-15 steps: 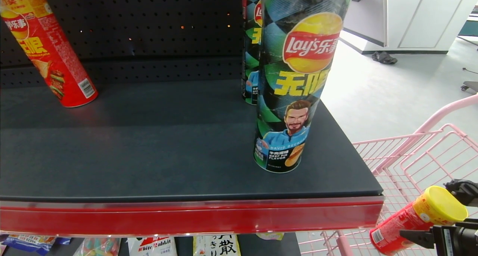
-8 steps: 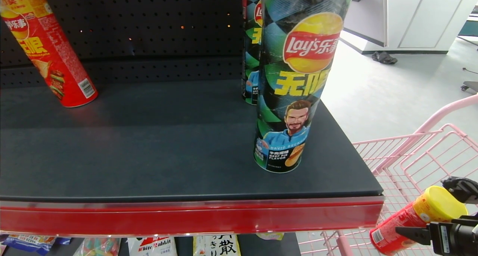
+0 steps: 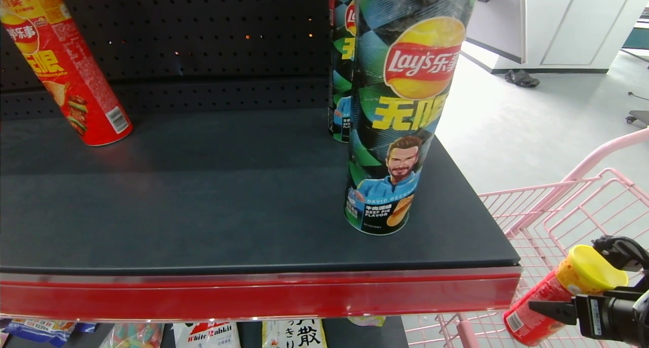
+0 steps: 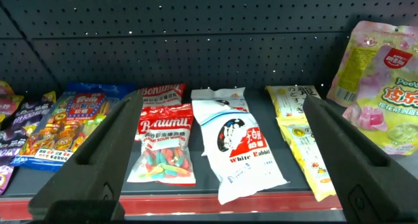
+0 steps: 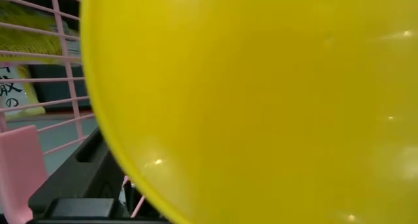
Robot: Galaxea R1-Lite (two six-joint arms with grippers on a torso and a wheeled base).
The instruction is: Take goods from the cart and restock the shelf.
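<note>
STATE: right gripper (image 3: 583, 282) open around red chip can (image 3: 540, 302), tilted over pink cart (image 3: 573, 185) | left gripper (image 4: 222, 152) jaws apart, empty | RISK: lifting too low likely drives can into red shelf lip (image 3: 253, 292); wide swing may topple green chip can (image 3: 395, 135).

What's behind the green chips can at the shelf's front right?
A second green can stands right behind the front green can, before the perforated back panel. Just its left strip shows; the rest is covered, so anything else behind there is hidden.
</note>
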